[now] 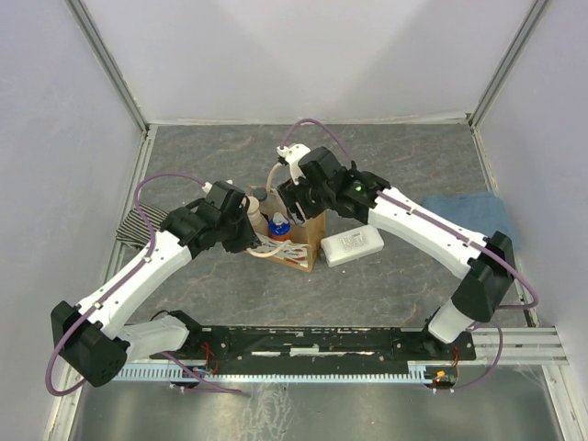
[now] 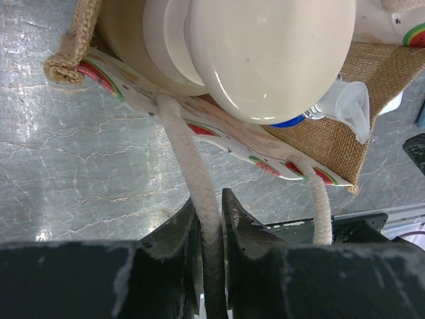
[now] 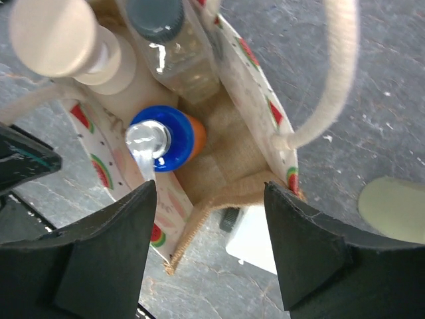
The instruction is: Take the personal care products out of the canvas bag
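Closest to the lens, the left hand has its two dark fingers clamped on a cream rope handle, with the cord running straight down between them. That handle comes out of the canvas bag, a small tan burlap tote whose white side is printed with red-and-green watermelon slices. The broad cream top of a tan pump bottle fills the upper part of the left wrist view and sticks up out of the bag's mouth.

The right hand hangs directly over the open bag. Its fingers stand well apart with nothing between them, one on each side of the opening. Three bottles are still inside. The pump bottle is at one end, and a pale bottle with a dark cap stands just beside it. A blue-capped bottle with an orange body sits lower, next to the pump bottle and nearest the right hand. The second rope handle arches up in a loose loop from the bag's other side.

From above, the bag stands near the middle of the grey tabletop, between the two arms. A flat white packet lies against its right side. A striped cloth lies at the left wall, and a blue cloth lies at the right, partly under the right arm.
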{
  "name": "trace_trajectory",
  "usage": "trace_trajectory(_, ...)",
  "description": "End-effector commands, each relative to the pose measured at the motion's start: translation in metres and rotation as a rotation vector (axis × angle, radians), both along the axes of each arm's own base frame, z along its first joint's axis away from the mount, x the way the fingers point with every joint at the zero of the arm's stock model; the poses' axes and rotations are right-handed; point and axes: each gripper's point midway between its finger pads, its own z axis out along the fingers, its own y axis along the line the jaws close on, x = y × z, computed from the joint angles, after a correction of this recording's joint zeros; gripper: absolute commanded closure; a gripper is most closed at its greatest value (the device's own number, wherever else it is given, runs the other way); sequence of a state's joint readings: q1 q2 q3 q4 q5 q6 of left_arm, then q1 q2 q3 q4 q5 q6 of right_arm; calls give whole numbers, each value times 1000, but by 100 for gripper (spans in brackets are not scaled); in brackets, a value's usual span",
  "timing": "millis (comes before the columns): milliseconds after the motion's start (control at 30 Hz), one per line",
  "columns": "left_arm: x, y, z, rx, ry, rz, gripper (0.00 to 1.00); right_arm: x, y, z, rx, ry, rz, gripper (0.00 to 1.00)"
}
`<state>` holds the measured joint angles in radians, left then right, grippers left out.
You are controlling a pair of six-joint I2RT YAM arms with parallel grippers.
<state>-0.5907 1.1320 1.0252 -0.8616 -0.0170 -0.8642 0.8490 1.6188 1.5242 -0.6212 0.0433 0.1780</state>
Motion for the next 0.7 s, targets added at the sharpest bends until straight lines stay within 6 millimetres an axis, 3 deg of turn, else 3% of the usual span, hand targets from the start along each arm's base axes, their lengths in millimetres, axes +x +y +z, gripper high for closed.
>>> trace_trajectory(0,4,-2,11,-30,-31,27,77,2,-24,16,-43,-54,-82,26)
trace_trajectory(333,7,7,8,18,-37,42,77,-38,-102,-33,-208,33,-251,26)
trace_trajectory(433,9,8,12,22,-48,46,76,-42,-111,-52,-251,75,-296,25)
trace_trajectory(667,6,8,10,18,-40,40,76,-39,-106,-96,-372,228,-381,25)
